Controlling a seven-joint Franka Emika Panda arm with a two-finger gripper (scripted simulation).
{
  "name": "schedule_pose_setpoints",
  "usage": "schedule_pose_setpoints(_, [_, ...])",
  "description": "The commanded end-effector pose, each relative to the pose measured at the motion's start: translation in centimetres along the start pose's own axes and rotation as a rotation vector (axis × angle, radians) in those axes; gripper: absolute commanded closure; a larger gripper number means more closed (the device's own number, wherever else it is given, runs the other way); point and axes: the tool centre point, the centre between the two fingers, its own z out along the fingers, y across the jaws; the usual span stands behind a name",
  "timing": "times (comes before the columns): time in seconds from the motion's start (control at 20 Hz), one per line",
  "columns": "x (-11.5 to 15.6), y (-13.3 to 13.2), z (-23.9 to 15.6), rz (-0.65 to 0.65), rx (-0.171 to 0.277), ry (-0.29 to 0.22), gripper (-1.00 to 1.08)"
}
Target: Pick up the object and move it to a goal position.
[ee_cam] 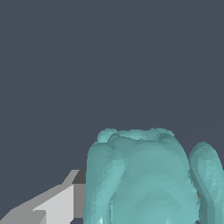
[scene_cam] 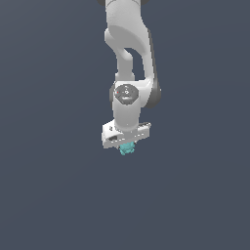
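The object (scene_cam: 127, 149) is a small teal knobbly blob that sits directly under my white gripper (scene_cam: 126, 145), in the middle of the exterior view. It is much narrower than the gripper's white body. In the wrist view the object (ee_cam: 144, 179) fills the near part of the picture. One grey-white finger (ee_cam: 57, 203) presses against its side, and the other finger is hidden behind the blob. The gripper is shut on the object. No goal marker shows in either view.
The white arm (scene_cam: 128, 44) reaches down from the top of the exterior view. All around it is a plain dark grey-blue surface (scene_cam: 49, 195), with no other objects or edges in view.
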Motion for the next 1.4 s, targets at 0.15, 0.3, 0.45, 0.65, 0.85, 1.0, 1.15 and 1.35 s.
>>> schedule_pose_setpoints(0.15, [-0.2,2.9,-5.3,0.0,0.0,0.001,1.08])
schedule_pose_setpoints(0.3, [-0.3,4.6,-8.5,0.0,0.001,0.001,1.08])
schedule_pose_setpoints(0.45, [-0.4,6.4,-11.8,0.0,0.001,0.001,1.08])
schedule_pose_setpoints(0.65, [-0.5,8.7,-16.0,0.0,0.001,0.001,1.08])
schedule_pose_setpoints(0.85, [-0.5,10.8,-19.5,0.0,0.001,0.001,1.08])
schedule_pose_setpoints(1.0, [-0.5,11.9,-21.6,0.0,0.0,0.001,1.08])
schedule_pose_setpoints(1.15, [-0.4,12.8,-23.1,0.0,0.0,0.001,1.08])
schedule_pose_setpoints(1.35, [-0.4,13.7,-24.5,0.001,0.0,0.001,1.08])
